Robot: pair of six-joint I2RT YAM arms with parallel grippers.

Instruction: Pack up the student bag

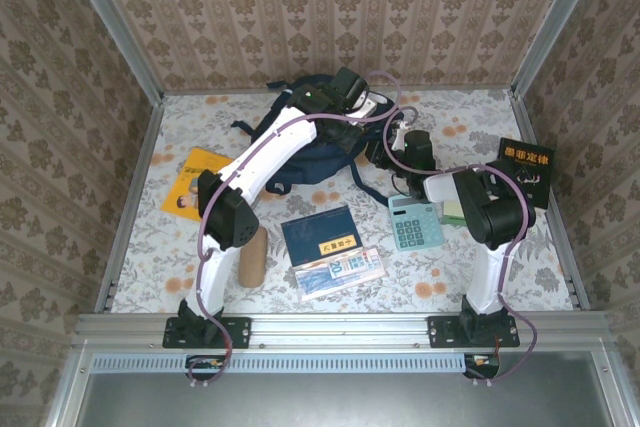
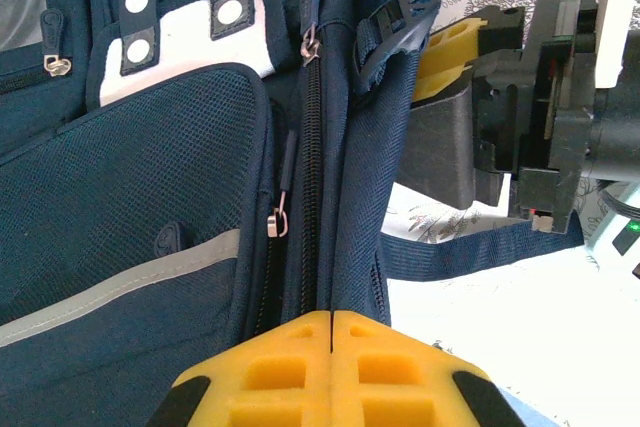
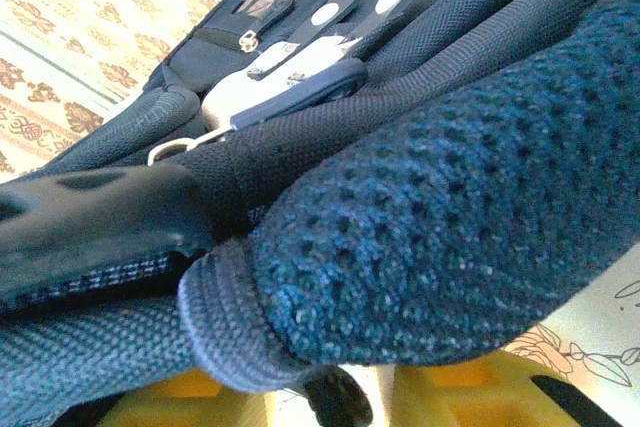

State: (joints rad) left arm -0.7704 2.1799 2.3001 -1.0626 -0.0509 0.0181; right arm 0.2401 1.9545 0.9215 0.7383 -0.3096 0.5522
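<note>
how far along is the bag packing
Done: nothing looks packed yet; the bag's zip appears closed. In hand: both arms are at the bag, the left gripper shut at the zip seam, the right gripper against a padded strap. Left: calculator, notebook, yellow book, black book and tube lie on the table.

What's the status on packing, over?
Left tool shut at student bag zip. Right tool at padded strap, grip unclear. Calculator, blue book outside it.
</note>
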